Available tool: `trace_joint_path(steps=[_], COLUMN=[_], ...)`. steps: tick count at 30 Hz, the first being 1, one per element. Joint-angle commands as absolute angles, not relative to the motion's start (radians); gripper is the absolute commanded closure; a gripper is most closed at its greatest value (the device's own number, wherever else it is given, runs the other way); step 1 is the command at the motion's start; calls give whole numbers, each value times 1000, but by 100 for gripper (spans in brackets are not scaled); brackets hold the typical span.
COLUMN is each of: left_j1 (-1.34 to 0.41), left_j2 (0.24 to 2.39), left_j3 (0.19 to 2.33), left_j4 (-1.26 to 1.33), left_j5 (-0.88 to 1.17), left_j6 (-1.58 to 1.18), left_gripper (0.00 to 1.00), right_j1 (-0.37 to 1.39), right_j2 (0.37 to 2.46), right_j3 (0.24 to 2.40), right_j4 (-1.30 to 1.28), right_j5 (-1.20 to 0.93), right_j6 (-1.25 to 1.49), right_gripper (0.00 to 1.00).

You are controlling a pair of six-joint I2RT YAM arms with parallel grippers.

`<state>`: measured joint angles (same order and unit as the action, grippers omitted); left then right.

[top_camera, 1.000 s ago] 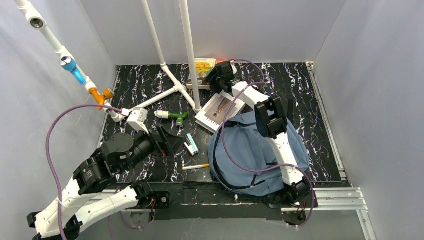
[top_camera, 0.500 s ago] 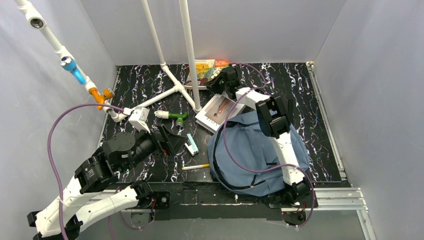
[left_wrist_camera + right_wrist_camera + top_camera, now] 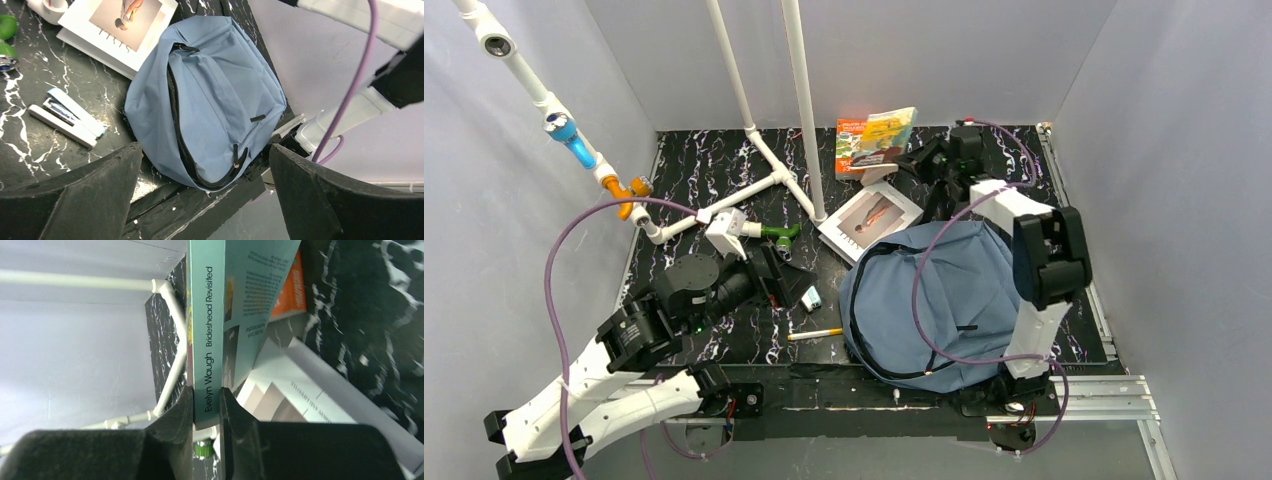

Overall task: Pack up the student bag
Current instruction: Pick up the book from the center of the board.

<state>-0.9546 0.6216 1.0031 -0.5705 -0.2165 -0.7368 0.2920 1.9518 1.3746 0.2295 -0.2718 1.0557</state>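
Black marble-patterned tabletop (image 3: 704,170), walled by plain grey panels, carries one student bag (image 3: 944,300), three books and a few small items. Slate blue, the bag lies flat at the near right, close to the right arm's base, its far-left edge just beside a large white book (image 3: 869,215); a dark zipper line curves along its left side, though whether it is unzipped is hard to say. Over the far side of the table, the right gripper (image 3: 206,405) pinches the spine of a teal paperback (image 3: 215,315) between its two pads and holds it lifted above an orange book (image 3: 849,140) lying near the back wall. At the near left, the left gripper (image 3: 205,172) hangs above the table with its jaws spread wide, nothing between them. Near it lie one light blue and white stapler (image 3: 810,297), one yellow stick (image 3: 815,333), perhaps a pencil, and one green-and-white object (image 3: 769,231). White pipe frame (image 3: 802,100) stands at the back left.
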Motion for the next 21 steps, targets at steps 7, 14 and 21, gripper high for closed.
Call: trace_joint_path(steps=[7,14,21], left_j1=[-950,-950,-950], left_j2=[665,692,671], left_j3=[965,959,944], left_j4=[-473,-448,-450], left_j5=[-153,-111,-122], left_j6=[-784,-806,-824], left_gripper=[2,2,2], right_j1=[293,291,276], right_j2=[1579,1551,1727], right_j3=[886,811,750], right_j4=[475,428,736], right_j5=[-425,-380,-489], right_j6=[1184,1081,1118], right_gripper=[99,89,75])
